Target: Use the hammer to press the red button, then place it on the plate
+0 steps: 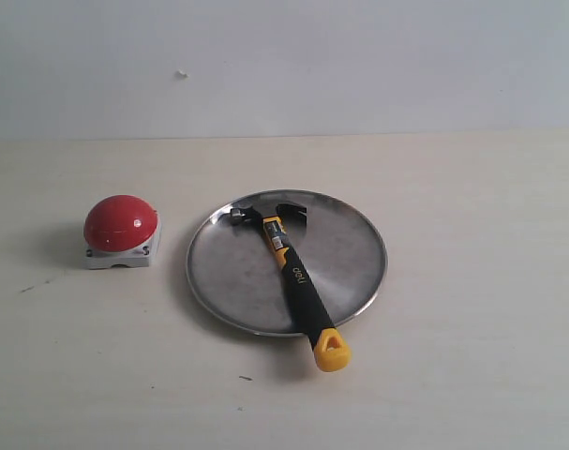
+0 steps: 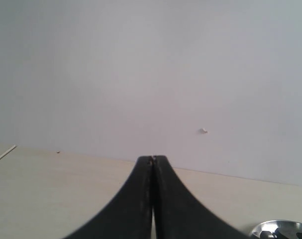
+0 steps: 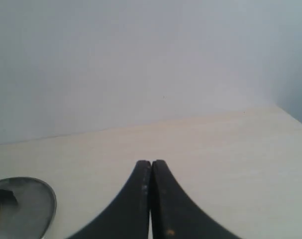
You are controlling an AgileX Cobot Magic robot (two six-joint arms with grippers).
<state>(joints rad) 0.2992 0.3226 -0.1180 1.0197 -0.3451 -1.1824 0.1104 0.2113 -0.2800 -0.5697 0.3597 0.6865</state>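
both pincers are pulled back and do not show in the exterior view. in its own wrist view the left gripper point(image 2: 151, 160) has its two black fingers pressed together with nothing between them. the right gripper point(image 3: 151, 162) is the same, closed and empty.

the claw hammer with dark steel head and black-and-yellow handle point(image 1: 291, 272) lies across the round shallow silver metal plate point(image 1: 359, 246). its head is near the far rim and its yellow looped end sticks out over the near rim, above the pale table point(image 1: 471, 375). the glossy red dome button on a small grey base point(image 1: 121, 223) stands near the plate, on its left, not touching it.

i cannot tell from here if the button was pressed. if i must take the hammer, i see some risks. the fingers must open first, or they will only knock the handle. the handle rests on the raised rim, so a push down on the overhanging end may tip the plate or lever the head up. the plate looks smooth, so a side touch may slide it toward the button. the dome is round, so an off-centre press may slip and shove the base.
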